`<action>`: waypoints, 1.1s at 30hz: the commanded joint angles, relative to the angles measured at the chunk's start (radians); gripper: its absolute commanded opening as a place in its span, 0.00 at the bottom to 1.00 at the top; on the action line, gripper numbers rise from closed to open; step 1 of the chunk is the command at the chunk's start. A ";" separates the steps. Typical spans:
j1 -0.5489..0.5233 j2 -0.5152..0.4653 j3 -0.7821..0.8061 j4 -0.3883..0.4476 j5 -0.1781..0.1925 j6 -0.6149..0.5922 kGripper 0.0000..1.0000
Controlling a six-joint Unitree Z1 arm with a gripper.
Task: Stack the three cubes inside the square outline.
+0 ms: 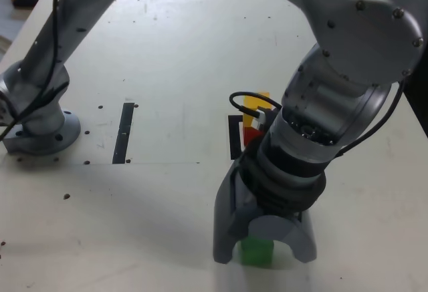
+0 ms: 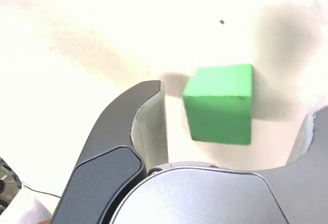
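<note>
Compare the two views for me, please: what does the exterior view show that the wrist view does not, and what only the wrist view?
Only the exterior view shows the yellow cube above the red cube, both partly hidden by the arm, part of the square outline, and the black strip.

Only the wrist view shows the green cube's whole outline, with bare tabletop between it and each finger.

Both show the green cube and the open gripper around it, not touching it in the wrist view.

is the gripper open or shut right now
open: in the wrist view its jaws stand apart, with a visible gap on both sides of the green cube
</note>
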 commanded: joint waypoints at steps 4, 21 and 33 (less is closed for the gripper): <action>0.006 0.018 -0.013 -0.005 -0.017 0.022 0.83; 0.019 0.024 -0.008 -0.016 -0.005 0.051 0.34; 0.020 0.022 -0.019 -0.033 -0.005 0.074 0.26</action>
